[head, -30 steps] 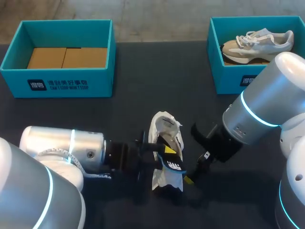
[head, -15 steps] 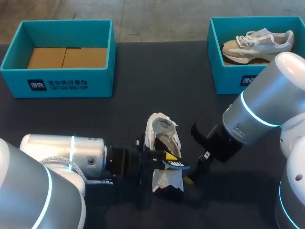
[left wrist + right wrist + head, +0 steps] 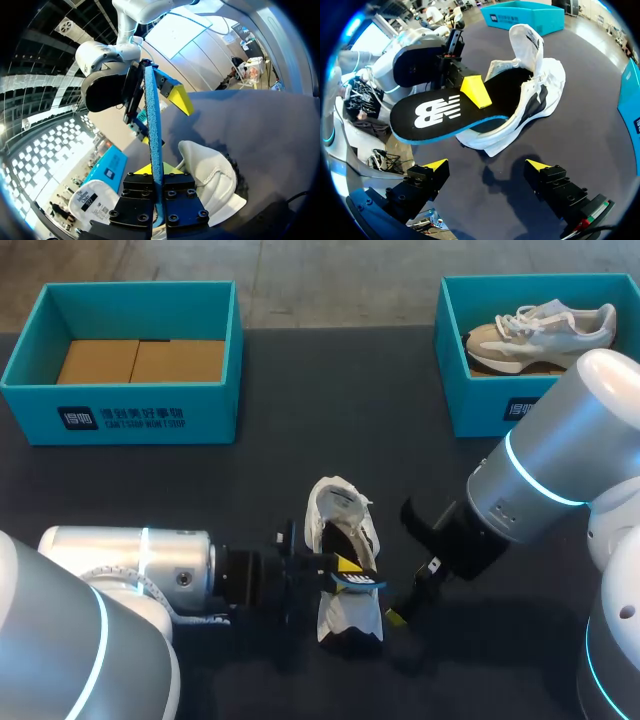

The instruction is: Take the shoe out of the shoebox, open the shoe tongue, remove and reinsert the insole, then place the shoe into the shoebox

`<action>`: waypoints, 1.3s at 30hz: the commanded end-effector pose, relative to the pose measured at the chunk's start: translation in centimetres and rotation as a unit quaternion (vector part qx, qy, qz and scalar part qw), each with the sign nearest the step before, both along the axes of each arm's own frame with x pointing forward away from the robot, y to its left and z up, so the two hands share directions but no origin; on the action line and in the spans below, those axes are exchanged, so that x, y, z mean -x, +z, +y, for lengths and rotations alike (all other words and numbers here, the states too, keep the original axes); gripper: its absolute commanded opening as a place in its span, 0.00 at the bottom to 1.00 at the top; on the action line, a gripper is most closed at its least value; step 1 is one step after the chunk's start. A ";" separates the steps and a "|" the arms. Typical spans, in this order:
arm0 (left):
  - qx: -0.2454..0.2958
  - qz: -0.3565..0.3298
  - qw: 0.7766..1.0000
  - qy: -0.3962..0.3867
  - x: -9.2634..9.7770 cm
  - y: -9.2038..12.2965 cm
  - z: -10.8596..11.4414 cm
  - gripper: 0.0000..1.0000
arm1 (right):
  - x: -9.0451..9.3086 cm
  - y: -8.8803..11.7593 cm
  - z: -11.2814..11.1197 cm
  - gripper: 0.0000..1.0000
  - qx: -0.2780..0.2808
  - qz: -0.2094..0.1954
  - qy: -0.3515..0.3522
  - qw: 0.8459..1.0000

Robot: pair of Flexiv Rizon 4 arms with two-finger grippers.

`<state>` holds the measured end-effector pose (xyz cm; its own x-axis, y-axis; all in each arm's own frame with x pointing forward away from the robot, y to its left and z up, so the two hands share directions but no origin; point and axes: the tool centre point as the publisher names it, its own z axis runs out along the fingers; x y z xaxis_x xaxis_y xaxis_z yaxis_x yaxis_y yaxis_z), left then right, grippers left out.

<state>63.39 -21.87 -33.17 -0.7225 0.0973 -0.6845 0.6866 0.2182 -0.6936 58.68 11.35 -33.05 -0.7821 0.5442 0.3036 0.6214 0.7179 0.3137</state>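
Left gripper (image 3: 347, 567) pinches the insole (image 3: 440, 117) flat, one finger above and one below. One end sits at the mouth of the shoe (image 3: 338, 508) and the rest sticks out. Shoe lies mid-table, tongue folded up. Right gripper (image 3: 487, 165) hangs just beside it, fingers spread, holding nothing. Risk: shoe isn't pinned, so pulling could drag or tip it. Pinch may slip, or insole buckles on reinsertion.

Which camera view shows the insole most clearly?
The right wrist view: the insole shows its black top face almost whole. The left wrist view shows only its blue edge; the head view, a small sliver.
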 end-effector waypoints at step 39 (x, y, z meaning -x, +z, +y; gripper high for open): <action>-0.004 -0.024 0.998 -0.053 0.4 0.7 1.2 0.26 | 0.1 -0.1 0.1 1.00 0.000 -0.001 -0.001 1.000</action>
<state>63.29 -21.10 -32.73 -0.6767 0.1713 -0.7161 0.7363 0.1495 -0.6600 58.68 11.35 -33.05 -0.7821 0.5442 0.3036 0.6214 0.7179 0.3137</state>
